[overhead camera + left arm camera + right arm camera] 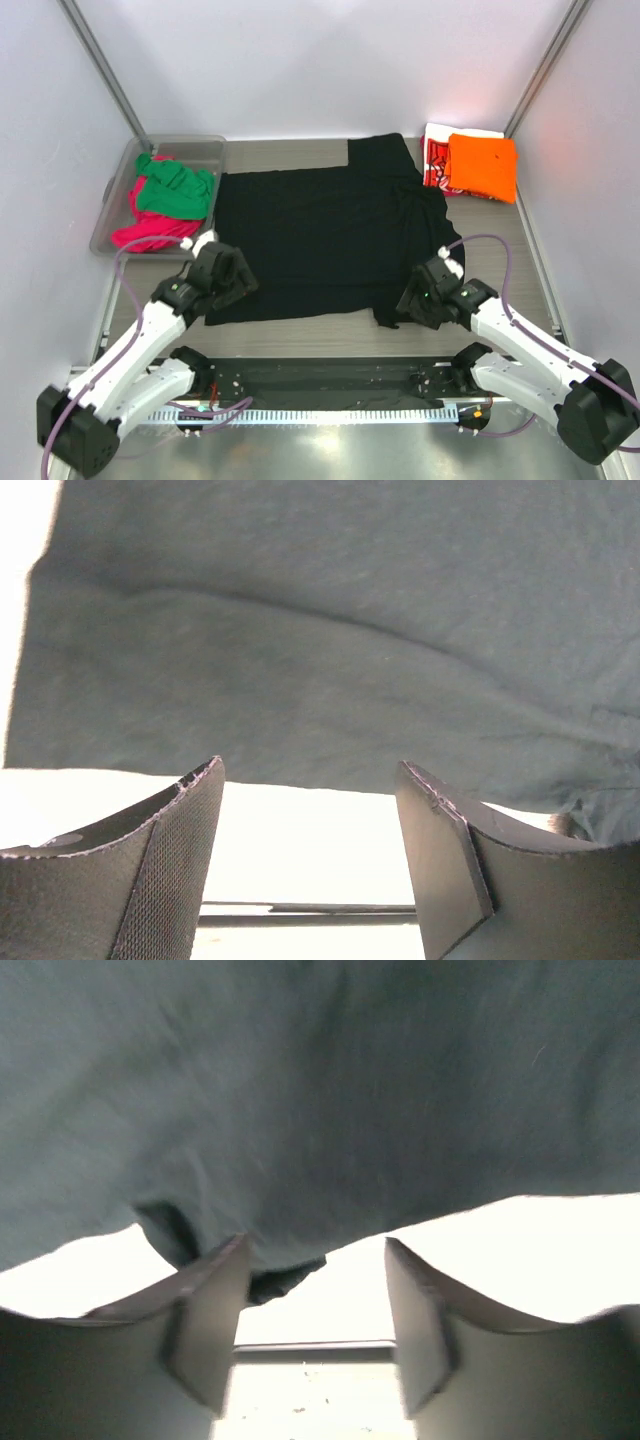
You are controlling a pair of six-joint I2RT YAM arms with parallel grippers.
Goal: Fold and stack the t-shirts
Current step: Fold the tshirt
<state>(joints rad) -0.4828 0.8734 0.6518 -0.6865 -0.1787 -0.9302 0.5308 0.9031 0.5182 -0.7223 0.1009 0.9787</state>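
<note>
Since the black t-shirt (320,240) lies spread flat on the tabletop (300,340) for folding, the left pincer (243,285) and right pincer (408,305) flank its near hem, both released, grasping nothing.

Matt black cloth tee (320,235); clear, smooth plastic bin (114,198)

The black t-shirt (320,240) on the grey-brown tabletop (290,152) is plain. At the far right corner the orange t-shirt (483,167) lies on the red-and-white printed t-shirt (436,160). In the clear bin (113,205) at the left edge, the green t-shirt (175,190) lies on the magenta t-shirt (148,232).
</note>
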